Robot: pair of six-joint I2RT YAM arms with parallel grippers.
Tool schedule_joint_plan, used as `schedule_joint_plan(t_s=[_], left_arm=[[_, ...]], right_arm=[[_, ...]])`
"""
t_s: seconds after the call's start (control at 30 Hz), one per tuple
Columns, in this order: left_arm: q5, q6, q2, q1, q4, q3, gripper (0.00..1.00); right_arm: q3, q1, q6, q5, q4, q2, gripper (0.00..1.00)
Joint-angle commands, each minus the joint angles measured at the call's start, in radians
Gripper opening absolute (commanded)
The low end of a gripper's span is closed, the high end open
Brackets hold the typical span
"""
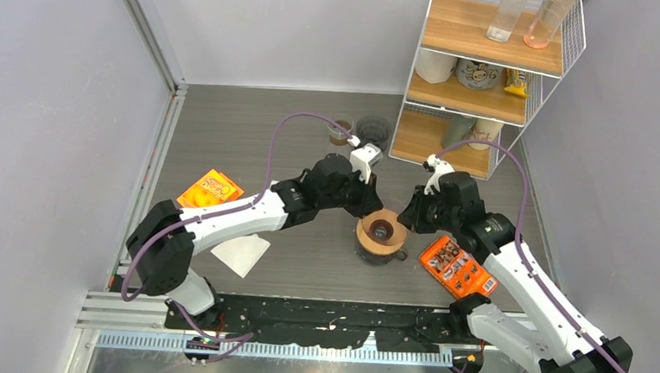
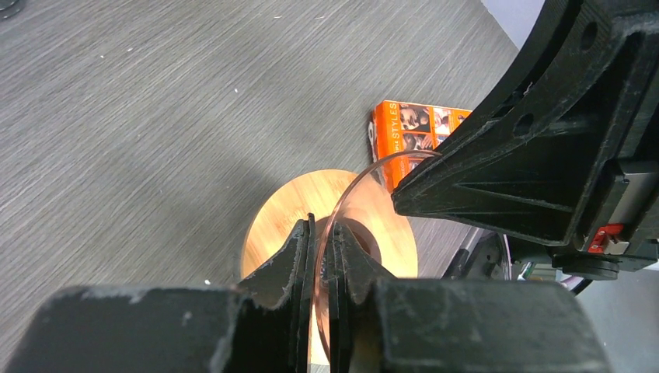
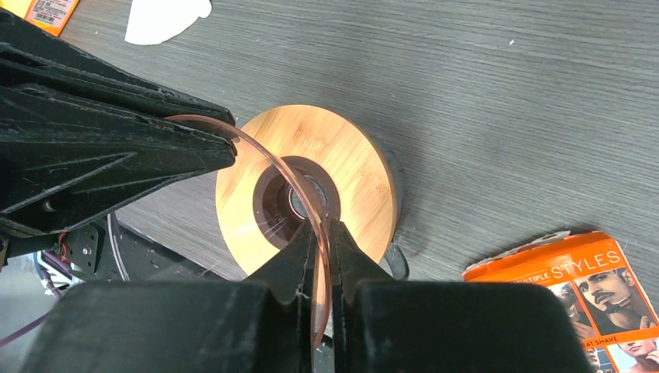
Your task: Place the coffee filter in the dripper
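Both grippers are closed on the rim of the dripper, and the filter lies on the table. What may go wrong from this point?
1. The left gripper and the right gripper pinch the thin clear rim of the dripper from two sides. Uneven pulling might tilt it off the wooden collar.
2. The filter lies flat on the table and no gripper is free. Letting go on one side may shift the dripper.
3. Flat paper may be hard to pinch.

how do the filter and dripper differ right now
The filter is white paper lying flat; the dripper is clear glass in a wooden ring, standing upright. The filter is untouched; the dripper's rim is pinched by the left gripper and right gripper.
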Motion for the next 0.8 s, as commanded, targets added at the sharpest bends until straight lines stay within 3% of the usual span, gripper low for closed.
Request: schedule_joint_plan(t_s=[0.0, 0.17, 0.77], left_arm=[[-0.035, -0.022, 0.060, 0.007, -0.140, -0.011, 0.00], [-0.098, -0.032, 0.067, 0.008, -0.184, -0.029, 0.00], [-0.064, -0.073, 0.168, 0.021, -0.184, -0.059, 0.00]], right_arm=[[-0.005, -0.004, -0.050, 0.081, -0.109, 0.088, 0.05], [-0.001, -0.004, -0.063, 0.106, -0.140, 0.142, 0.05], [-0.012, -0.004, -0.066, 0.155, -0.159, 0.260, 0.05]])
